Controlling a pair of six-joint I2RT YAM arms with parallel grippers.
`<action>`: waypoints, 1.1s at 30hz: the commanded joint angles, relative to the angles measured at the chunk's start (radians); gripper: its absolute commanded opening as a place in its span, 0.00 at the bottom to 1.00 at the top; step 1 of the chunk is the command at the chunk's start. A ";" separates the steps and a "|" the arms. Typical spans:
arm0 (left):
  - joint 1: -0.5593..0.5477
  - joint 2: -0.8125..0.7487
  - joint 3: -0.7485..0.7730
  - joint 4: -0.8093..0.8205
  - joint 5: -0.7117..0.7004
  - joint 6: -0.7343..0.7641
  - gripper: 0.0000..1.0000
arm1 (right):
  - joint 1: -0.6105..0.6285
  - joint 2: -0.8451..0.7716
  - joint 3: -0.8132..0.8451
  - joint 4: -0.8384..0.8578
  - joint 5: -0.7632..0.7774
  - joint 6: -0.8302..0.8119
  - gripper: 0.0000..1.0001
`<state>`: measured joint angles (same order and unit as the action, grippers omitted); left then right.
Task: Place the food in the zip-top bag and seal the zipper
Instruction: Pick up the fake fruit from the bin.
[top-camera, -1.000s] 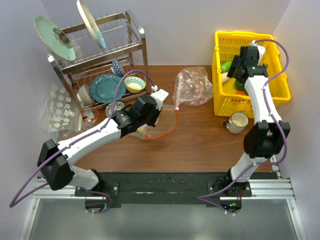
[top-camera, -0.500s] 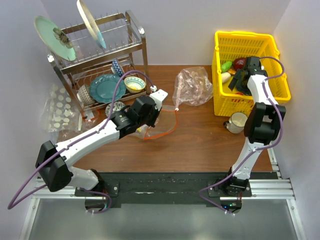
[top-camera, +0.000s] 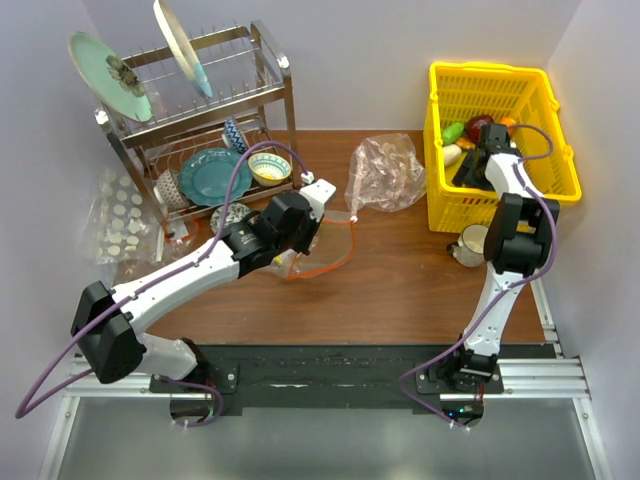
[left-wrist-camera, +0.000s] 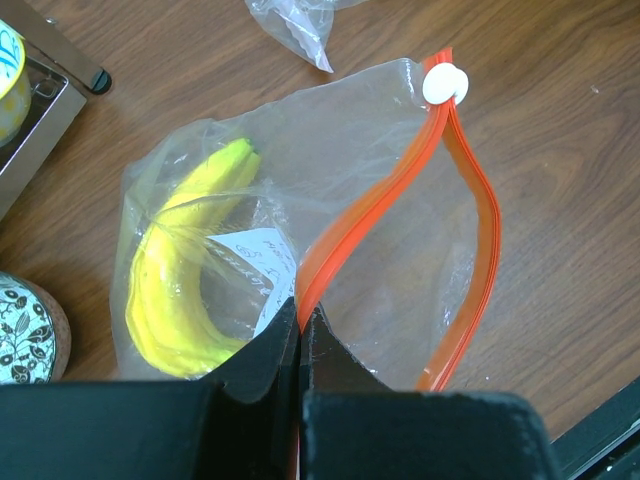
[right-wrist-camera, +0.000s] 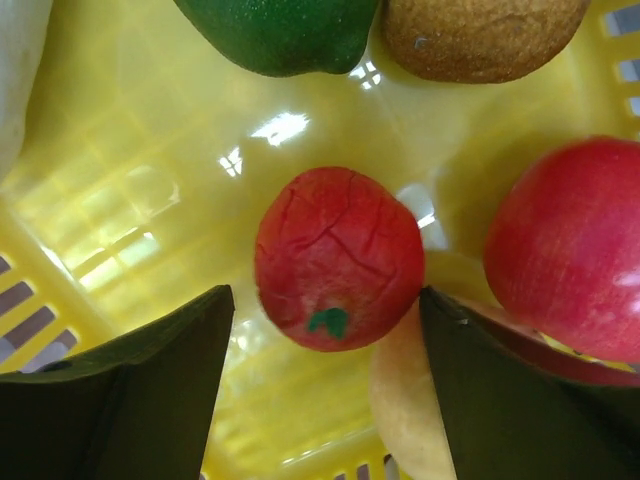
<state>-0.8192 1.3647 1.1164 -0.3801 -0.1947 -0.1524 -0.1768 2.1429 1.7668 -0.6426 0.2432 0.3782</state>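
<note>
Table (top-camera: 400, 290): brown wood; I see the basket at its 2 o'clock corner and the bag near its middle
Yellow basket (top-camera: 436, 190): my right arm reaches down into it; toy fruit lies on its floor
Zip-top bag (left-wrist-camera: 340, 150): mouth held up off the table, gaping toward 3 o'clock
Left gripper (left-wrist-camera: 302, 312): pinched closed on the near lip of the zipper (left-wrist-camera: 372, 205); the far lip bows away toward 3 o'clock
Banana (left-wrist-camera: 165, 290): inside the bag at its 8 o'clock end; beside a white label (left-wrist-camera: 262, 262)
Right gripper (right-wrist-camera: 322, 300): fingers spread wide, one on each side of the dark-red piece (right-wrist-camera: 338, 255); whether they touch it I cannot tell
Red apple (right-wrist-camera: 575, 250): at 3 o'clock of that piece, just beside it
White end piece (left-wrist-camera: 444, 84): at the zipper's 1 o'clock end
</note>
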 joint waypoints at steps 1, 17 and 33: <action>0.002 -0.027 -0.004 0.052 -0.011 0.022 0.00 | -0.007 -0.003 0.000 0.003 -0.004 0.037 0.61; 0.002 -0.038 -0.004 0.049 -0.011 0.020 0.00 | -0.007 -0.446 -0.081 0.001 -0.117 -0.002 0.51; 0.002 -0.064 -0.007 0.046 0.011 0.016 0.00 | 0.031 -0.911 -0.429 0.193 -0.808 0.202 0.53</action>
<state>-0.8192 1.3415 1.1145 -0.3782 -0.1921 -0.1455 -0.1761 1.3056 1.4048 -0.5312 -0.3153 0.5026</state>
